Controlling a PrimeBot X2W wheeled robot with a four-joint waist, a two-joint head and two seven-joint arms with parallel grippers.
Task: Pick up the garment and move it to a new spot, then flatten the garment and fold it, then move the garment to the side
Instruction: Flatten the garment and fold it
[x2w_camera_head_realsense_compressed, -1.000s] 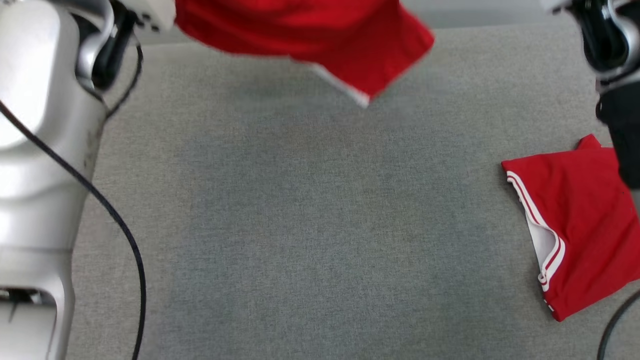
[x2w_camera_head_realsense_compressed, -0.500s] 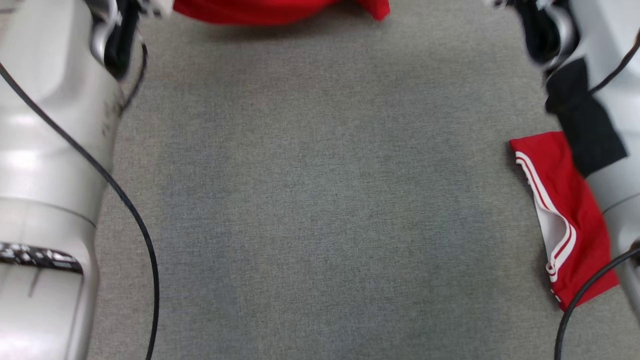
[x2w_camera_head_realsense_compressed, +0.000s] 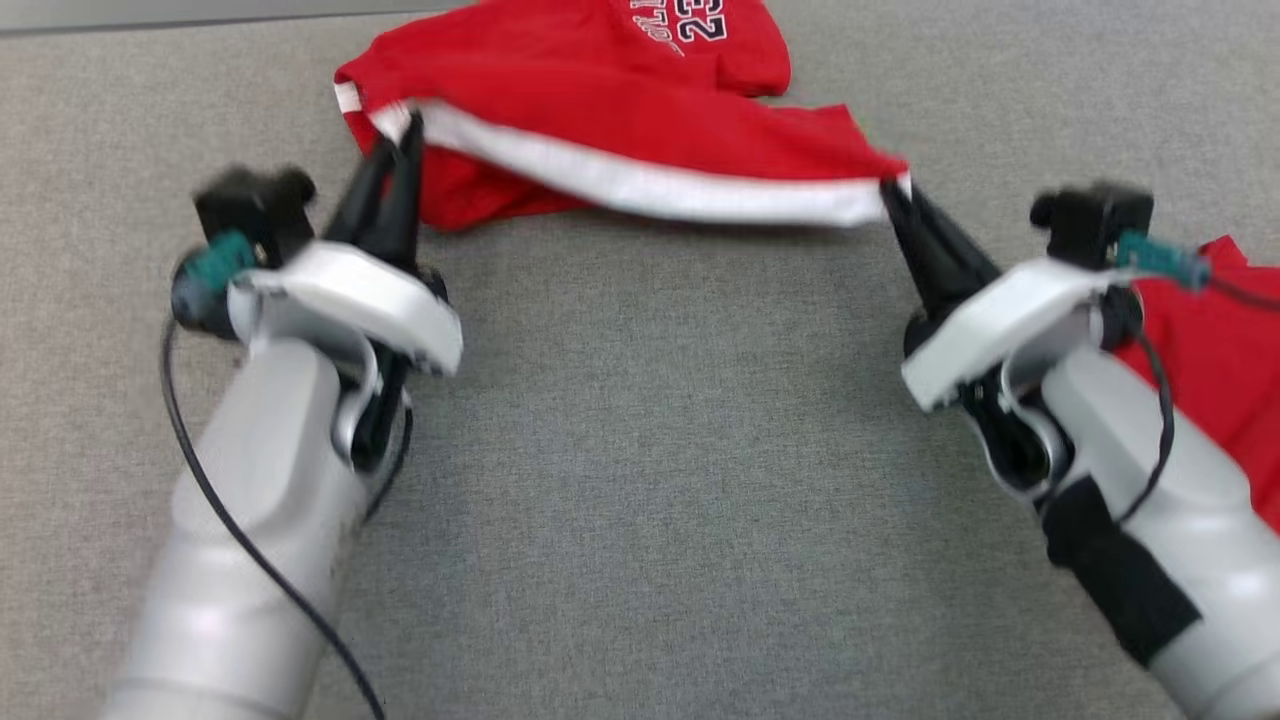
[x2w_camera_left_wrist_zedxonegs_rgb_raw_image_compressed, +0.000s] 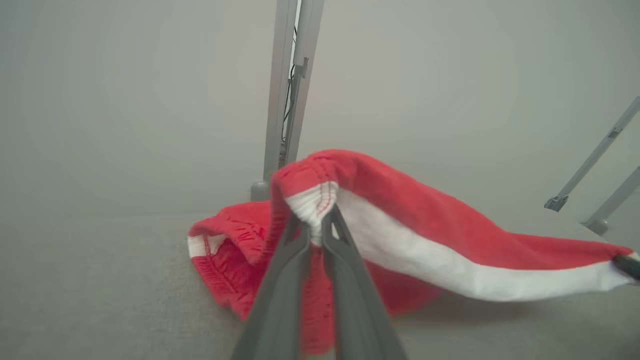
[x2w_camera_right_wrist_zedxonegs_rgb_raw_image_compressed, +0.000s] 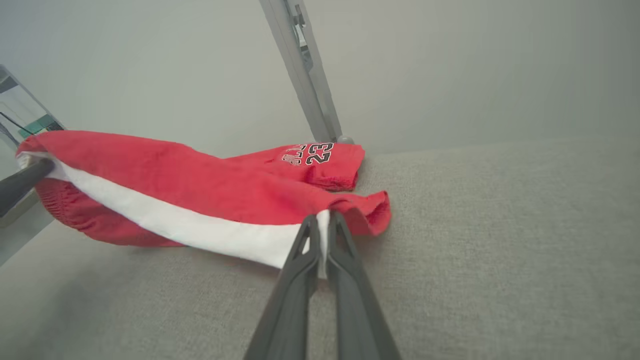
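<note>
Toward the far edge of the grey bench (x2w_camera_head_realsense_compressed: 640, 470), the red shorts (x2w_camera_head_realsense_compressed: 600, 100) are held up by one long edge. Their white stripe (x2w_camera_head_realsense_compressed: 640, 190) is stretched between the two grippers, while the rest of the cloth, with its printed 23 (x2w_camera_head_realsense_compressed: 702, 18), is left heaped on the bench behind. The left gripper (x2w_camera_head_realsense_compressed: 404, 135) is closed on the gathered end of the stripe, and the right gripper (x2w_camera_head_realsense_compressed: 890, 192) is closed on the opposite end. The shorts are judged to be light, thin and wholly limp: the stripe sags between the two holds, and nothing will be kept flat unless tension is applied. Slipping is thought unlikely in such a pinch, though only a little cloth is caught. Corners and hemmed edges, taken well apart, are judged the best places to take hold. A second red garment (x2w_camera_head_realsense_compressed: 1225, 340) is seen at the bench's right edge.
</note>
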